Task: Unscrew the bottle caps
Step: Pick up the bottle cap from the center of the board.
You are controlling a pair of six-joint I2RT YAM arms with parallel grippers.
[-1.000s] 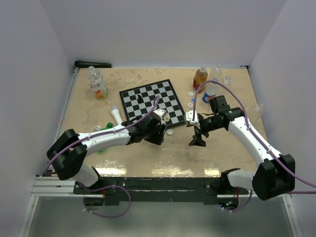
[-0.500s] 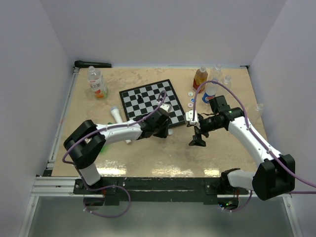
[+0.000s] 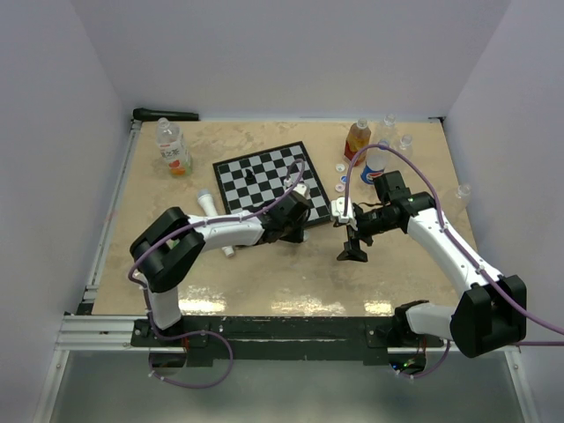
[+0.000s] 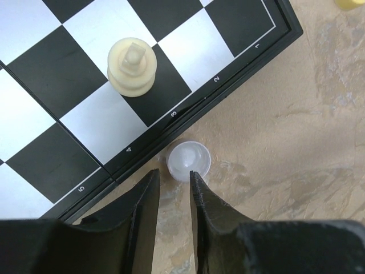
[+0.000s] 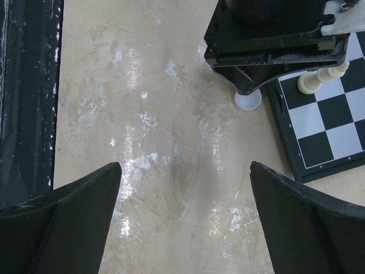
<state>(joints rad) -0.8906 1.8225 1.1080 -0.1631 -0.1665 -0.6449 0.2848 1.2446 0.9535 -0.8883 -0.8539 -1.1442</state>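
On the counter, your left jaws, wider a second ago, narrow to an empty slit, white cap ungrasped just ahead; right jaws gape empty.

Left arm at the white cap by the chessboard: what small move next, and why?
Probably close the fingers of the left gripper and ease forward. The white cap lies on the table just past them, beside the chessboard edge, and their gap looks narrower than it.

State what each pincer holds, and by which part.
Right pincer: nothing, jaws wide. Left pincer: nothing, jaws narrow just short of the white cap.
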